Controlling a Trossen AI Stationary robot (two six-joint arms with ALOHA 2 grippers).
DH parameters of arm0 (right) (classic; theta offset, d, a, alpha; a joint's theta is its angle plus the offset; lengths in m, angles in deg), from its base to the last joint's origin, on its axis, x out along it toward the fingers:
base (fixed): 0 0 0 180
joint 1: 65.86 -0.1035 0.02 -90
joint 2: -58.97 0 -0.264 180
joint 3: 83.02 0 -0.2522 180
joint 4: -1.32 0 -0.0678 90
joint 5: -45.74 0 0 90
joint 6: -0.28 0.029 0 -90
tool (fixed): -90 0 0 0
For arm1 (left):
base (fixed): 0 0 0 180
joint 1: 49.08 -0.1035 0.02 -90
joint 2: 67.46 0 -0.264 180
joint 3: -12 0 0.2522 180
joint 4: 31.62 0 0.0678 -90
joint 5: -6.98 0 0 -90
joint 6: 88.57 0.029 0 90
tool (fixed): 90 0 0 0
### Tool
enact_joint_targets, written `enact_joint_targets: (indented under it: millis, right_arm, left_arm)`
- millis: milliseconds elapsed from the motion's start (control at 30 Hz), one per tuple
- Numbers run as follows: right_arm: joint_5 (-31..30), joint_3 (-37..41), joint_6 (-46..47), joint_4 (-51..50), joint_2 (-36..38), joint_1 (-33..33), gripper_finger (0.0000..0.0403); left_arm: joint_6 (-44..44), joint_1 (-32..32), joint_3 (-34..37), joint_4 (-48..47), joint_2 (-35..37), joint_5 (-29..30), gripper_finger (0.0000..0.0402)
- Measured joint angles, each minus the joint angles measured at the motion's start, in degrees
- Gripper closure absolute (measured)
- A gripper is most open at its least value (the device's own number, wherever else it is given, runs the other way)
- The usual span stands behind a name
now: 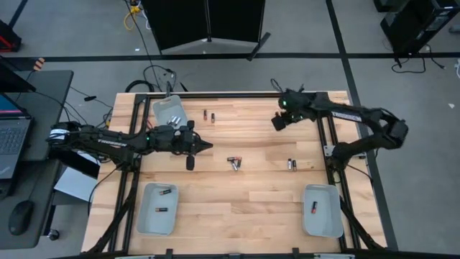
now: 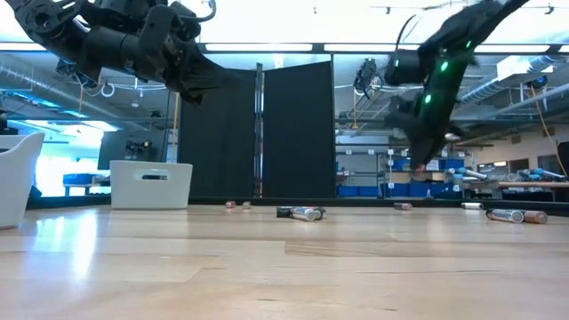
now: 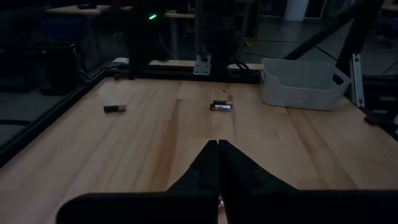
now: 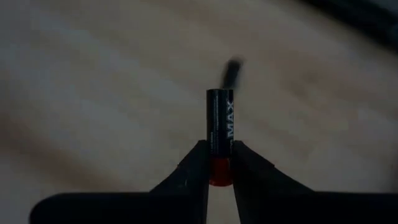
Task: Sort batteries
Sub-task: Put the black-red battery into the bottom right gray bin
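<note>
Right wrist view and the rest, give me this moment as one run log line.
right gripper: jaws shut on battery, lifted above table | left gripper: jaws shut, empty, above table | loose batteries on wood

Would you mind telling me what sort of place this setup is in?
Most likely a robotics lab or workshop: a wooden table in a metal frame, a laptop on a side desk, and blue storage bins on shelving in the room behind.
</note>
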Motion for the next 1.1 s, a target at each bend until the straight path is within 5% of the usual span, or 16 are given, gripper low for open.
enact_joint_targets:
  millis: [267, 633, 867, 1100]
  right_arm:
    - [2.68, 0.0, 25.72, -15.88, 9.24, -27.71, 0.0347]
    - [16.74, 0.0, 69.92, -17.07, 9.44, -65.29, 0.0347]
    - [23.59, 0.92, 90.72, -17.83, 7.31, -78.16, 0.0347]
    - [24.3, 6.68, 99.9, -15.5, 5.3, -79.94, 0.0347]
  left_arm:
    - [0.26, 0.0, 0.0, 1.17, 0.0, 0.0, 0.0394]
    - [0.34, 0.0, 0.0, 3.13, 0.0, 0.01, 0.0394]
    - [0.44, 0.0, 0.0, 3.15, 0.0, 0.02, 0.0394]
    - [0.46, 0.0, 0.0, 3.79, 0.0, 0.76, 0.0394]
